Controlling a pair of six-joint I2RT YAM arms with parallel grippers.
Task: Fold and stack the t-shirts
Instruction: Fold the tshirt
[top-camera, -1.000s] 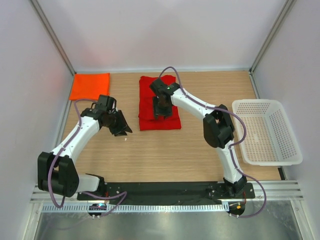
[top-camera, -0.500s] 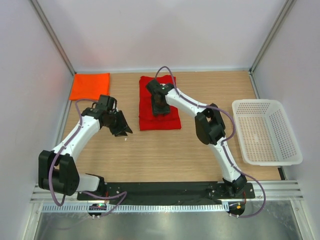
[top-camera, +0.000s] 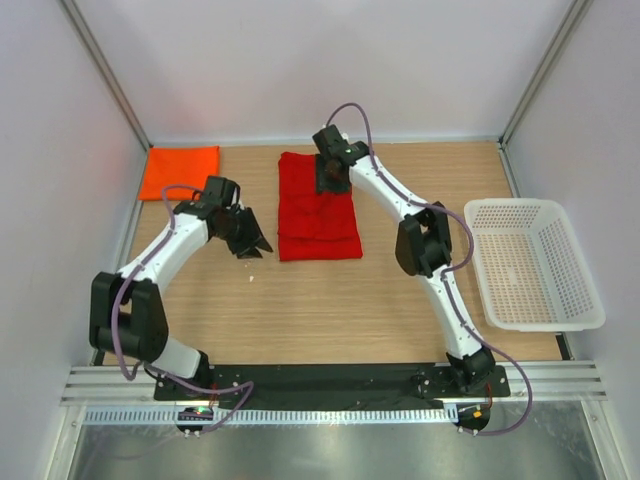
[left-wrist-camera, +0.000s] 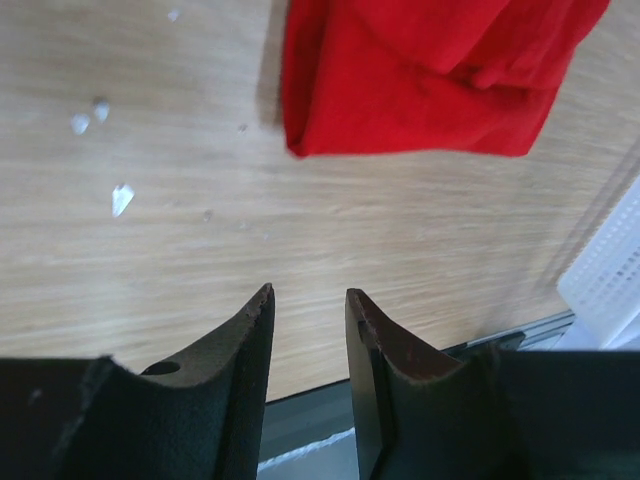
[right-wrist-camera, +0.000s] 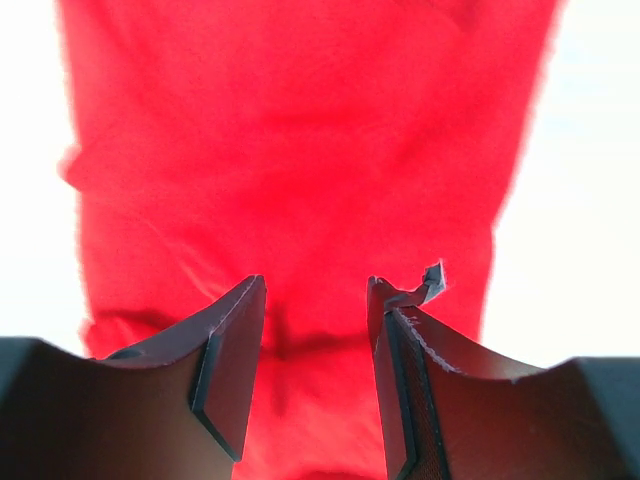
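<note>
A white plastic mesh basket (top-camera: 508, 202) sits at the right side of the wooden counter (top-camera: 330, 300), its outer side reaching past the counter's right edge toward the wall. A few small white flecks (top-camera: 250, 281) lie on the bare wood left of centre. A black plate (top-camera: 330, 378) runs along the near edge, and pale walls close in the other three sides.

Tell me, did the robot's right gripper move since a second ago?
Yes. The right gripper moved along the folded red cloth t-shirt toward the white back wall.
</note>
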